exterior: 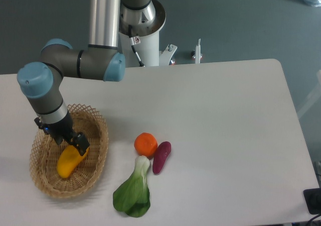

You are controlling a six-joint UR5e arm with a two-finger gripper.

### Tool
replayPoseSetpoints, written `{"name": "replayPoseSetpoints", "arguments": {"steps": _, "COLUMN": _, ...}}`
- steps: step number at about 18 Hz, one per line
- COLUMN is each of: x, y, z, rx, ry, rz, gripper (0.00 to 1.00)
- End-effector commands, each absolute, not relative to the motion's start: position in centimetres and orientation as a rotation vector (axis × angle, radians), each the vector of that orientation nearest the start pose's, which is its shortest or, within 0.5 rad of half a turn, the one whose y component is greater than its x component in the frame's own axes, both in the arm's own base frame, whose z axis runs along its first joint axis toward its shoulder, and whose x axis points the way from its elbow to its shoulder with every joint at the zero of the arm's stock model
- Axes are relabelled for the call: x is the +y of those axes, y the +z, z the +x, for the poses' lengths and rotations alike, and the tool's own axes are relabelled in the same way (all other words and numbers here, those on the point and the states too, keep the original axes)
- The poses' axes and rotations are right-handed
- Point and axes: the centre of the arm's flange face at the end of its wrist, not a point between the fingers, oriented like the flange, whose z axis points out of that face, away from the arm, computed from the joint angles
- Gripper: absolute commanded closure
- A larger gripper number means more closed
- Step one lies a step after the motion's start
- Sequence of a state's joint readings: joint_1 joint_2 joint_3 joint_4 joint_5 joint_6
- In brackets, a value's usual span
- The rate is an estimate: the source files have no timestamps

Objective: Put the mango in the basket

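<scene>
One pincer [76, 141] inside basket [100, 130], near bench's front-left corner, fingers open above mango [68, 161]. Mango lies low in basket, apparently resting on weave. Step in hand: placement. Next move calls for straight lift clear of rim.

I can read no text, label, brand or number anywhere in my view. The small tag [136, 40] on the cable at the arm's base [143, 35], at the far side of the table [225, 110], may carry a mark, but it is too small for me to make out. Nothing on the near side carries lettering.
</scene>
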State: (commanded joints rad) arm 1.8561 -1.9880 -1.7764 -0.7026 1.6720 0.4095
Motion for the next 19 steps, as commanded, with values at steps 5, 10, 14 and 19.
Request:
{"name": "replayPoseSetpoints", "arguments": {"steps": 5, "x": 62.4, "y": 27.3, "z": -6.0, "rx": 0.223, "ry": 0.291, "rz": -2.885, "gripper": 0.00}}
{"name": "replayPoseSetpoints", "arguments": {"steps": 10, "x": 62.4, "y": 28.9, "z": -6.5, "rx": 0.232, "ry": 0.308, "rz": -2.861, "gripper": 0.00}}
{"name": "replayPoseSetpoints", "arguments": {"steps": 14, "x": 62.2, "y": 29.3, "z": -6.9, "rx": 0.223, "ry": 0.312, "rz": -2.856, "gripper": 0.00}}
{"name": "replayPoseSetpoints", "arguments": {"steps": 19, "x": 62.2, "y": 29.3, "z": -6.9, "rx": 0.222, "ry": 0.312, "rz": -2.854, "gripper": 0.00}}
